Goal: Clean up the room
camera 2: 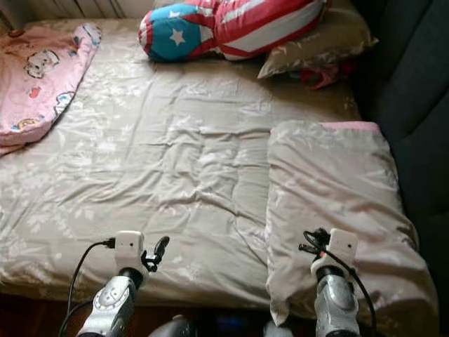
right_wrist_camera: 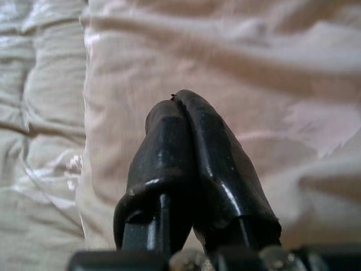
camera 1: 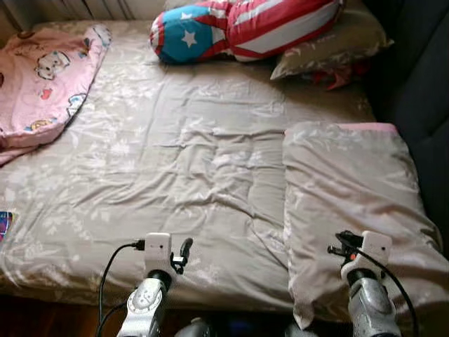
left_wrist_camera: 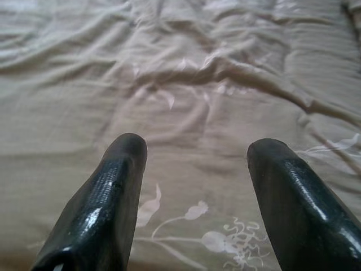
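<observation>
Left eye view shows a wide bed (camera 1: 175, 161) covered with a wrinkled beige sheet that has a pale flower pattern, and on its right part lies a folded blanket (camera 1: 347, 203) of the same beige cloth with a thin pink edge at its far side. The right gripper (right_wrist_camera: 183, 104) hangs low over the near end of this folded blanket, its two black fingers pressed together with nothing between them; whether the tips touch the cloth I cannot tell. The left gripper (left_wrist_camera: 194, 164) is held over the bare sheet near the front edge of the bed, well apart from the blanket, and its fingers (left_wrist_camera: 113, 192) are spread wide with only the sheet visible between them. Both silver arms rise from the bottom of the head views, each with a white camera box and a black cable at the wrist. At the far left of the bed lies a pink blanket (camera 1: 38, 84) with cartoon prints. At the far side of the bed rests a cushion (camera 1: 238, 28) in red and white stripes with a blue part and white stars, partly on top of a beige pillow (camera 1: 337, 45). A dark headboard (camera 1: 421, 77) stands just beside the right side of the bed.
</observation>
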You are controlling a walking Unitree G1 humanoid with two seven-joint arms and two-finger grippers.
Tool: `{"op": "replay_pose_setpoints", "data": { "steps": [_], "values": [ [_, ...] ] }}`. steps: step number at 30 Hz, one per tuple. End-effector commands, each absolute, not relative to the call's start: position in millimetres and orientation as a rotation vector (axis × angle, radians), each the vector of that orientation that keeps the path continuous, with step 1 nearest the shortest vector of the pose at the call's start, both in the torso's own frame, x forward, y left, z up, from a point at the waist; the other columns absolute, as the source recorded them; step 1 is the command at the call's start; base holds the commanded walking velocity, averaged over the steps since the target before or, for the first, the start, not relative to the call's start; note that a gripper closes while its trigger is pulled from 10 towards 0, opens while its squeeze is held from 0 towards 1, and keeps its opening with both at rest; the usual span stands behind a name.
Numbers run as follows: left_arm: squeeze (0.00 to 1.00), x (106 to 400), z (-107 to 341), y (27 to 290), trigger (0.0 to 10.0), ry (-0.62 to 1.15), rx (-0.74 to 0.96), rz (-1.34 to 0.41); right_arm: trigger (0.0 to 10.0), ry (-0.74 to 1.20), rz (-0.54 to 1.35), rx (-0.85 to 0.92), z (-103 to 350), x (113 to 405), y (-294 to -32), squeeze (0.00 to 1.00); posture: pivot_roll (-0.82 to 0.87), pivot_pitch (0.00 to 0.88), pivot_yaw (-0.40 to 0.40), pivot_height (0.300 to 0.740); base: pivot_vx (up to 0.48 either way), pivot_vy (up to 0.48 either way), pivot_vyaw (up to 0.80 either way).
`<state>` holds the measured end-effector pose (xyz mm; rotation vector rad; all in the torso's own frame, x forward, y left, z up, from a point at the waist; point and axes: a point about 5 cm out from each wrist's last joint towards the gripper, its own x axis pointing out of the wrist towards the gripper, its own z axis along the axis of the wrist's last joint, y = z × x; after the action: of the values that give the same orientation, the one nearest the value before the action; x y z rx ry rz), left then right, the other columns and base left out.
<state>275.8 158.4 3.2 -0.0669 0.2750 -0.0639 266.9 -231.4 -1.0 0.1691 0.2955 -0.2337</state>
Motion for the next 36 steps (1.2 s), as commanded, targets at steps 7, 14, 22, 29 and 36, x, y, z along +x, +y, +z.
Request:
{"op": "replay_pose_setpoints", "data": {
  "steps": [7,14,22,29,36],
  "values": [
    [0.00,267.9,-18.2,176.3,10.0,0.458,-0.053,-0.003,10.0,0.570,-0.213,0.172,-43.6,230.5,-218.3,0.00,-0.15,0.145,0.074,0.740,0.000,0.000,0.00],
    [0.00,239.3,-44.4,184.1,10.0,0.616,0.002,0.011,10.0,0.629,-0.230,0.170,-54.6,215.8,-216.2,0.00,-0.17,0.099,0.077,0.740,0.000,0.000,0.00],
    [0.00,217.2,-61.6,183.6,10.0,0.732,0.027,0.013,10.0,0.566,-0.202,0.050,-44.1,226.7,-220.8,0.00,-0.21,0.093,0.077,0.740,0.000,0.000,0.00],
    [0.00,209.9,-66.7,182.2,10.0,0.767,0.031,0.006,10.0,0.549,-0.212,0.052,-40.7,231.2,-222.3,0.00,-0.20,0.106,0.075,0.740,0.000,0.222,0.00],
    [0.00,208.8,-67.0,185.9,10.0,0.771,0.037,0.012,10.0,0.568,-0.210,0.063,-44.8,228.3,-215.3,0.00,-0.19,0.113,0.082,0.740,0.000,0.416,0.00]
  ]
}}
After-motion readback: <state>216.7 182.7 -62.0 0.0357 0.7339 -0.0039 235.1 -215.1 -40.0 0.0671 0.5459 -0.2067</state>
